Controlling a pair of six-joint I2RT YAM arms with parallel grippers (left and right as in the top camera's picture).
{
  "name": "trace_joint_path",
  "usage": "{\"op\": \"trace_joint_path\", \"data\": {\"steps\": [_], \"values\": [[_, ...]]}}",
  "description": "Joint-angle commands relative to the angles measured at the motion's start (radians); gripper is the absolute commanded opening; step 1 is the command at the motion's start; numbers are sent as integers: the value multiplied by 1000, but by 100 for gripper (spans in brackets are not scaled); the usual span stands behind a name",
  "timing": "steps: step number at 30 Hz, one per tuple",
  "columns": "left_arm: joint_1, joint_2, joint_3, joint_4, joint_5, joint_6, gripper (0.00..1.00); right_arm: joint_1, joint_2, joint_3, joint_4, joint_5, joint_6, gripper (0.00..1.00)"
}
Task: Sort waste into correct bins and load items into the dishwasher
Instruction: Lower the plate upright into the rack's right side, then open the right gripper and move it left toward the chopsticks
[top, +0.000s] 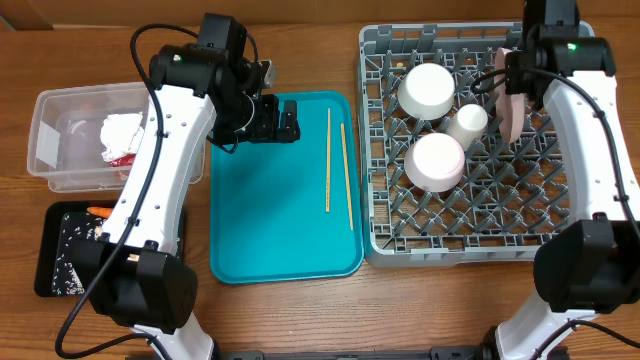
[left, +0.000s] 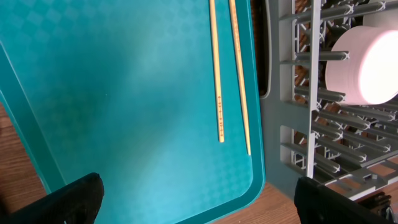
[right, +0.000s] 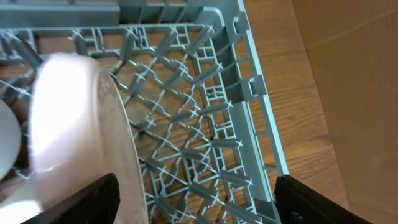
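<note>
The pale pink plate (right: 81, 124) stands on edge among the pegs of the grey dishwasher rack (top: 470, 215). My right gripper (right: 199, 205) is open over it, the plate's rim close to the left finger (right: 78, 202) and the other finger far off. Two whitish bowls (top: 427, 90) (top: 435, 162) and the white cup (top: 466, 122) sit upside down in the rack. My left gripper (left: 199, 208) hangs open and empty over the teal tray (left: 112, 93). In the clear tub (top: 50, 150) lie the napkin (top: 125, 130) and red wrapper (top: 122, 159). The black tray (top: 50, 262) holds the carrot (top: 98, 211) and scraps.
Two wooden chopsticks (top: 328, 160) (top: 345, 172) lie lengthwise on the right part of the teal tray, close to the rack's left wall. Brown wooden tabletop (top: 300, 320) surrounds everything. The right arm's body reaches over the rack's right side.
</note>
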Motion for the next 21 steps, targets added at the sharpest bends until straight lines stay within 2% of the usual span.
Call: {"op": "trace_joint_path", "data": {"steps": [1, 6, 13, 21], "values": [[-4, -19, 24, 0, -7, 13, 100, 4, -60, 36, 5, -47, 12, 83], [-4, -19, 24, 0, -7, 13, 100, 4, -83, 36, 5, -127, 12, 83], [-4, -19, 24, 0, -7, 13, 100, 4, -130, 36, -6, -344, 12, 86], [-4, -19, 24, 0, -7, 13, 100, 7, -141, 36, -61, -937, 12, 82]]}}
